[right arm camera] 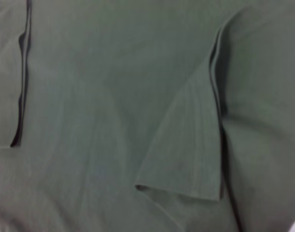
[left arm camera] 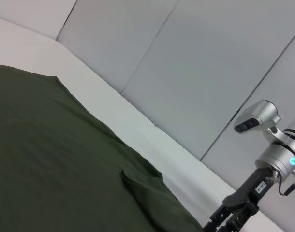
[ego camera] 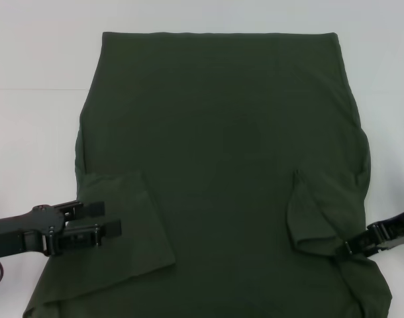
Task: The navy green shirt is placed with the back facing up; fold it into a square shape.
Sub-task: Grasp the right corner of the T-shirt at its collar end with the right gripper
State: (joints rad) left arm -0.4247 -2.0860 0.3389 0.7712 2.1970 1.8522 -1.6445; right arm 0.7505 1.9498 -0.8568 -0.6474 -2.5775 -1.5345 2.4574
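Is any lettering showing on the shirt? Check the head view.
No: the navy green shirt shows only plain dark fabric, both sleeves folded inward.

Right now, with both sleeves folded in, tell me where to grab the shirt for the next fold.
Grip the navy green shirt at its two near corners, left gripper from the left edge, right gripper from the right. The body lies flat, sleeves already turned inward, so probably the near end lifts over toward the straight far hem. Those corners run past the head view's edge.

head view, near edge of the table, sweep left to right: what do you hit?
Left gripper → folded-in left sleeve → plain middle of the navy green shirt → folded-in right sleeve → right gripper, at the shirt's right edge.
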